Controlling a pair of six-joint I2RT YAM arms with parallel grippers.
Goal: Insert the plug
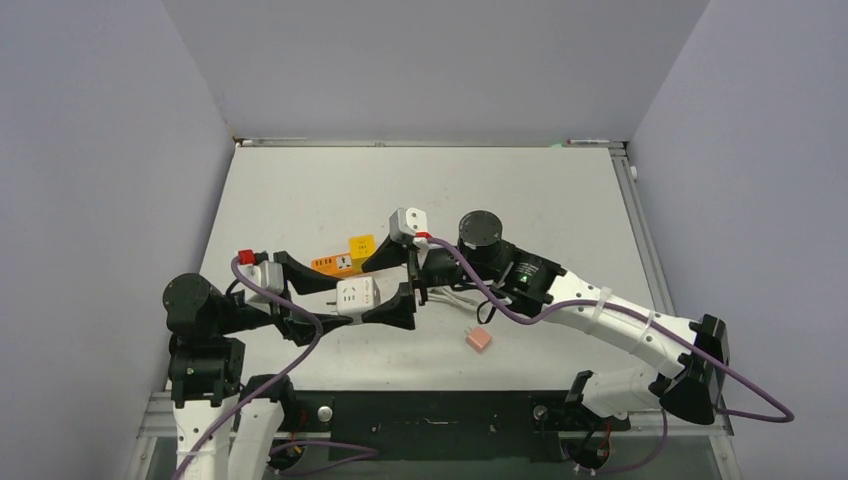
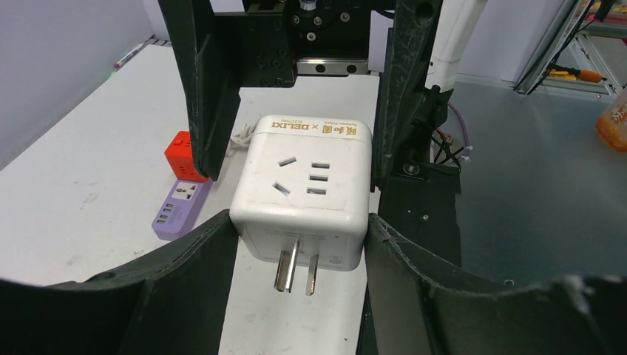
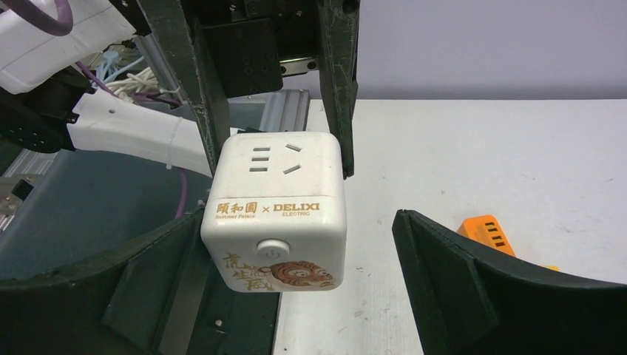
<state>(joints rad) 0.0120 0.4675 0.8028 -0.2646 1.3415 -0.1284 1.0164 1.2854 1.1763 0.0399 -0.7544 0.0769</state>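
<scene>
A white cube plug adapter (image 1: 357, 295) with three metal prongs is held off the table between my two arms. My left gripper (image 1: 335, 298) is shut on it; in the left wrist view both black fingers press the sides of the cube (image 2: 303, 170) and the prongs (image 2: 297, 265) point back at the camera. My right gripper (image 1: 387, 290) is open around the cube's other end. In the right wrist view the cube (image 3: 277, 192) lies against the left finger, with a wide gap to the right finger (image 3: 444, 259). An orange power strip (image 1: 332, 263) lies on the table just behind.
A yellow block (image 1: 361, 245) sits at the strip's end. The strip also shows in the left wrist view (image 2: 181, 207) and in the right wrist view (image 3: 488, 233). A small pink object (image 1: 480, 339) and white cable (image 1: 455, 296) lie under the right arm.
</scene>
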